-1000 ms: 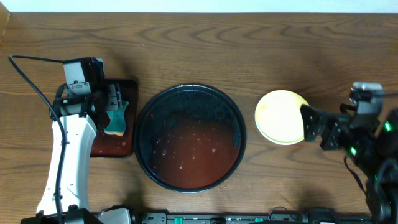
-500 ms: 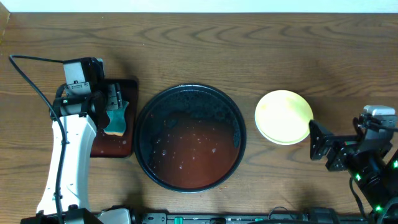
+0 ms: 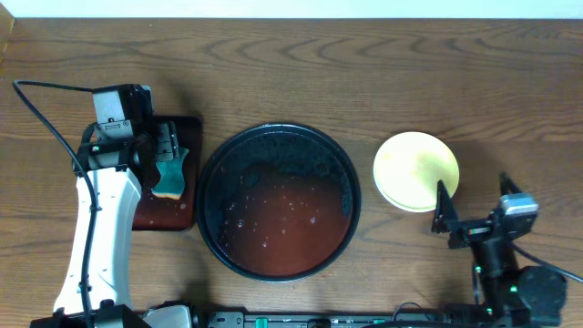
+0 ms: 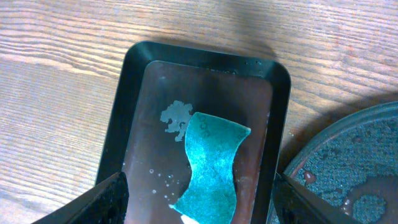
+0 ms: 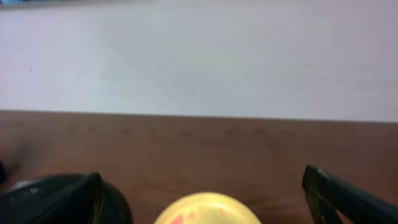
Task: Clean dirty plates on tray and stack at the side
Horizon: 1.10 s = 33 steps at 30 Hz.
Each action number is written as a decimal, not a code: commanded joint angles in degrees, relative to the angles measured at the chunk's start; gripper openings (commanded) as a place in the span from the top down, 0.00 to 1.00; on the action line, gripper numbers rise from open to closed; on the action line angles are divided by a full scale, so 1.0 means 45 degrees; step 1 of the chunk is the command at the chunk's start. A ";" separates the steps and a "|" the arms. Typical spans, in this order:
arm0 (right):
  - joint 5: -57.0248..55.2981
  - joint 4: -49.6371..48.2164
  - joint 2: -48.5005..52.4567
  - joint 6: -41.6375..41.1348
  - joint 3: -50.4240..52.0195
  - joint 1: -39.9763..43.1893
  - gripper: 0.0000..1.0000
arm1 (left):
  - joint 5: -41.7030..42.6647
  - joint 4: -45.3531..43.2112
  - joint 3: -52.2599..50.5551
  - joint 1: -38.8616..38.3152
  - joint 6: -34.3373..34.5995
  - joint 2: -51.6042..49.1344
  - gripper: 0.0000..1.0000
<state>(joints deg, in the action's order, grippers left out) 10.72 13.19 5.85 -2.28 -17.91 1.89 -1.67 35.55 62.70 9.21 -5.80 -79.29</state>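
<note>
My left end effector [image 4: 199, 190]: fingers apart above teal sponge [image 4: 211, 165]. My right end effector [image 5: 200, 177]: fingers apart, empty, near yellow plate [image 3: 416, 170], which sits on tabletop [image 3: 364, 64] beside round black tray [image 3: 291, 228].

Left arm [image 3: 96, 228] white, black cable [image 3: 46, 118]; right arm [image 3: 499, 264], right hand [image 5: 202, 186] black.

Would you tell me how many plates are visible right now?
1: a yellow plate beside the round tray, on the right-arm side. Others may be stacked hidden beneath it.
</note>
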 commanded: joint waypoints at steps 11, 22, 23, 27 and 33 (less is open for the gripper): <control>0.0165 -0.3322 -0.1239 -0.0102 0.3915 -0.0189 0.01 | -0.0010 -0.0010 0.0087 -0.0015 0.0151 -0.0029 0.26; 0.0155 -0.2210 -0.1175 -0.0097 0.3910 -0.0189 0.01 | -0.0010 -0.0010 0.0087 -0.0015 0.0151 -0.0029 0.26; 0.0155 -0.2215 -0.1180 -0.0097 0.3910 -0.0189 0.01 | -0.0010 -0.0010 0.0087 -0.0015 0.0151 -0.0029 0.26; 0.0155 -0.2210 -0.1175 -0.0097 0.3910 -0.0189 0.01 | -0.0010 -0.0010 0.0087 -0.0015 0.0151 -0.0029 0.26; 0.0155 -0.2210 -0.1180 -0.0097 0.3910 -0.0189 0.01 | -0.0015 0.0000 0.0083 -0.0015 0.0151 -0.0010 0.26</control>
<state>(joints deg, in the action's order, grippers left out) 10.94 3.03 0.73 -2.35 -0.38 1.61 -1.65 35.55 62.70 9.21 -5.80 -79.29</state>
